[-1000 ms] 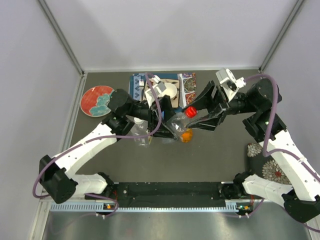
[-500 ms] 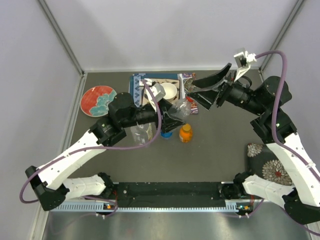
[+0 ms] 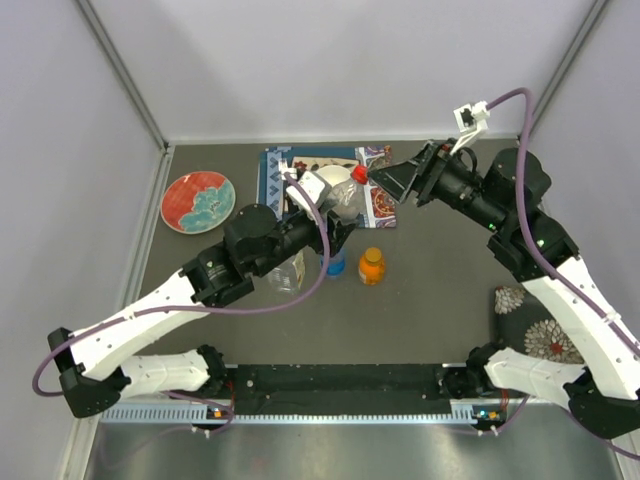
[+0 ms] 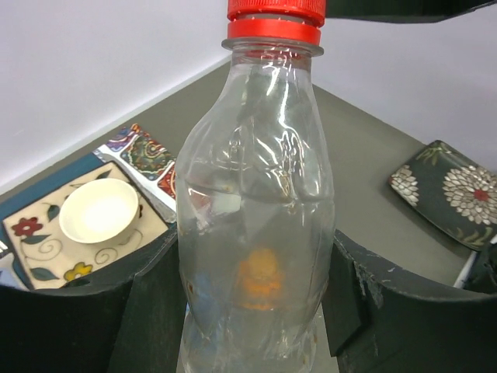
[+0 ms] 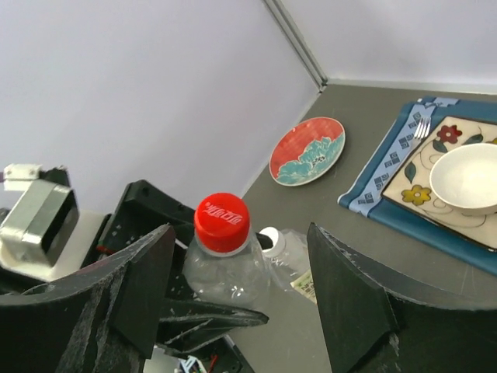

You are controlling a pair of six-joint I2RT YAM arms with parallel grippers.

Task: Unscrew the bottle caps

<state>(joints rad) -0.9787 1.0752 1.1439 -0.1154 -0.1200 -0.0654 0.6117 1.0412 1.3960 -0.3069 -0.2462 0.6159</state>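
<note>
My left gripper [image 4: 256,318] is shut on the slim clear bottle [image 4: 256,194] and holds it upright, off the table. Its red cap [image 4: 276,15] is on. In the top view the bottle [image 3: 345,200] hangs over the placemat with the red cap [image 3: 359,173] toward my right gripper [image 3: 385,178]. In the right wrist view my right gripper [image 5: 248,291] is open, with a finger on either side of the red cap [image 5: 221,223] and touching neither side. The orange bottle [image 3: 371,266], the blue bottle [image 3: 333,262] and the wide clear bottle [image 3: 285,272] stand capped on the table.
A patterned placemat [image 3: 378,203] with a white bowl [image 5: 466,177] lies at the back. The red plate [image 3: 198,200] sits at back left and a dark floral plate [image 3: 530,318] at the right. The white cap [image 5: 270,239] of the wide bottle shows just behind the held one.
The left arm has lowered the slim bottle and carried it toward the back. The right gripper came off the red cap, opened, moved toward the back and now stands around the cap again.
</note>
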